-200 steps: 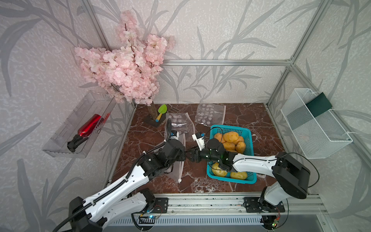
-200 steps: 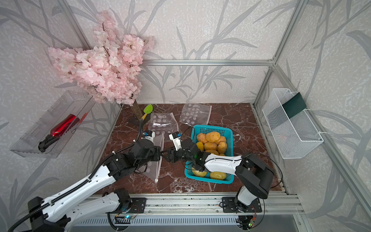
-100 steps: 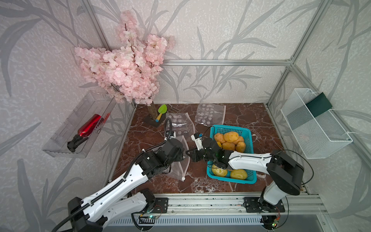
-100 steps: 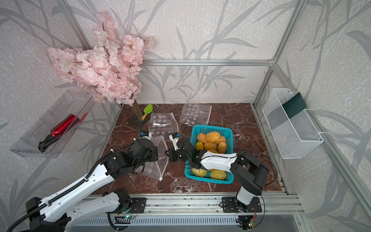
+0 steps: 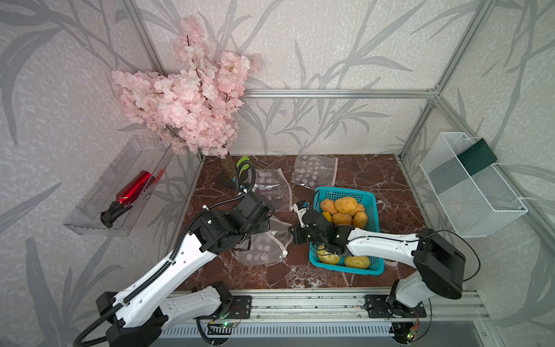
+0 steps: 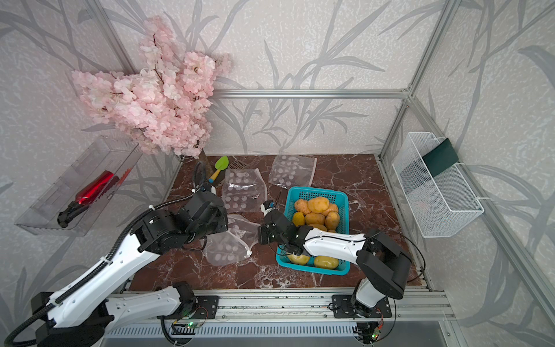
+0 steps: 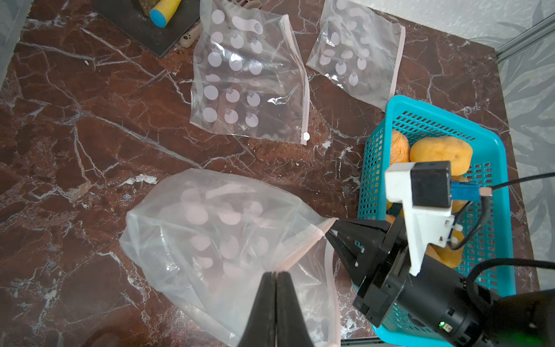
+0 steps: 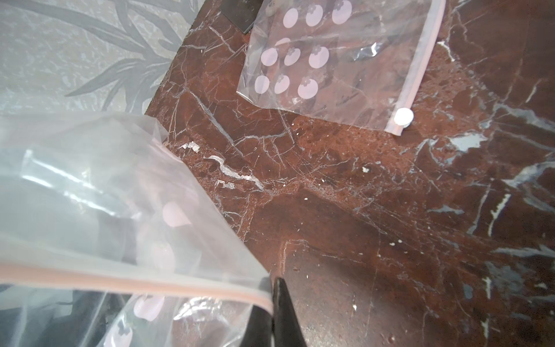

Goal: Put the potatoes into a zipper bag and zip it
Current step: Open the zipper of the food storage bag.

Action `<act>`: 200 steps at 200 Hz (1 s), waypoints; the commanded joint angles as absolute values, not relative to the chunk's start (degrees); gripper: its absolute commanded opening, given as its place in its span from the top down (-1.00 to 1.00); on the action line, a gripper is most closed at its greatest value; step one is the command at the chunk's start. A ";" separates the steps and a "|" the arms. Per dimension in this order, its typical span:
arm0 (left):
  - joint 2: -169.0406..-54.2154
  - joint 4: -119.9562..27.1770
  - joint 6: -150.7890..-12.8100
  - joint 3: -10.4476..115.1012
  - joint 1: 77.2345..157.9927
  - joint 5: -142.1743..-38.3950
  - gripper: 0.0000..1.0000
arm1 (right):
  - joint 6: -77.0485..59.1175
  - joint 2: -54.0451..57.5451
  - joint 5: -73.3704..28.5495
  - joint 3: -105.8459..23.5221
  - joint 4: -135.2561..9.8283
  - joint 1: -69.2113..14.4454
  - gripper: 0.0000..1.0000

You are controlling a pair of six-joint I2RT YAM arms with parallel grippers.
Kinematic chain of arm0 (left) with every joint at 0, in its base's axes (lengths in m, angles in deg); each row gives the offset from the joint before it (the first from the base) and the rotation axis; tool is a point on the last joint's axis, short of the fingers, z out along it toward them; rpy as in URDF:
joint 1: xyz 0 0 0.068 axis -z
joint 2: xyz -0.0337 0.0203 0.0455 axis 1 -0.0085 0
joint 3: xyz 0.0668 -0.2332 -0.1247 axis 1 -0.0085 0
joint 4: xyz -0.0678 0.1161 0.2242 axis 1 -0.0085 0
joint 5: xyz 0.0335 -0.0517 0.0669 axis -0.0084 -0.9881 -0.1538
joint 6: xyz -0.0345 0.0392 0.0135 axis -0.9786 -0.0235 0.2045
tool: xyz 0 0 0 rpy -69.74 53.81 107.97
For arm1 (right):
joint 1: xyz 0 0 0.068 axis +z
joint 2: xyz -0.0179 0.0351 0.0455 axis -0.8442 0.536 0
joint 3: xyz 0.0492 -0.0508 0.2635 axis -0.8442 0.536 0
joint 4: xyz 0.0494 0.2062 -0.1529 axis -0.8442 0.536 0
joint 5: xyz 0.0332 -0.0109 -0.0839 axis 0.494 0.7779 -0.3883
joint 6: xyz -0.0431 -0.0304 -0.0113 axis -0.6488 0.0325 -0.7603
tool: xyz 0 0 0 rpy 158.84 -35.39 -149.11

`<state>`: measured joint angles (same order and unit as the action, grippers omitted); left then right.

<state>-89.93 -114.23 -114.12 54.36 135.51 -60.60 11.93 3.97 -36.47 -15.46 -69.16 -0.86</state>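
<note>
I see the potatoes (image 5: 345, 210) right of centre in both top views, every one of them piled in one teal basket (image 5: 342, 193). I count eight in a top view. My right arm crosses the basket's middle and hides part of the pile, so there may be more.

There are three clear zipper bags printed with pale dots. The bag (image 7: 210, 234) I am working on sits at the centre of the top views, just left of the basket. It is puffed up, with its body sagging onto the table (image 5: 375, 168). Its white slider (image 5: 283, 253) sits at the corner nearest the lower edge of the frame.

Both grippers are clamped on this bag. The left gripper (image 7: 274, 275) has its jaws pressed together on the bag's rim. The right gripper (image 7: 330, 232) is pinched tight on the pink zipper strip at the corner facing the basket. The right wrist view shows the same nip (image 8: 271, 288). The strip runs taut from one gripper to the other.

Higher in the frame, a middle bag (image 5: 270, 189) and a far bag (image 5: 315, 171) lie flat on the marble, apart from each other.

Further out I see:
- one green spatula (image 5: 241, 162)
- one pink blossom branch (image 5: 186, 105) at upper left
- one clear tray (image 5: 90, 210) at the left edge, holding one red bottle (image 5: 133, 189)
- one white wire rack (image 5: 474, 195) at the right edge
</note>
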 commanded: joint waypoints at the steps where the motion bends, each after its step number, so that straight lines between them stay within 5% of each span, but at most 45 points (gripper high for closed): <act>1: -93.84 -116.67 -113.47 56.39 134.83 -58.43 1.00 | 11.84 5.22 -39.86 -15.25 -63.38 -1.28 1.00; 80: -97.51 -106.15 -110.29 46.85 135.62 -58.19 1.00 | 10.93 6.11 -38.68 -15.56 -65.04 -1.34 0.75; 159: -96.04 -102.35 -107.82 44.00 135.57 -57.38 1.00 | 5.11 1.05 -38.14 -17.59 -61.68 -1.69 -0.41; 200: -95.35 -101.42 -107.47 43.30 135.58 -57.93 1.00 | 1.90 -7.73 -39.67 -17.90 -56.56 -1.86 -0.64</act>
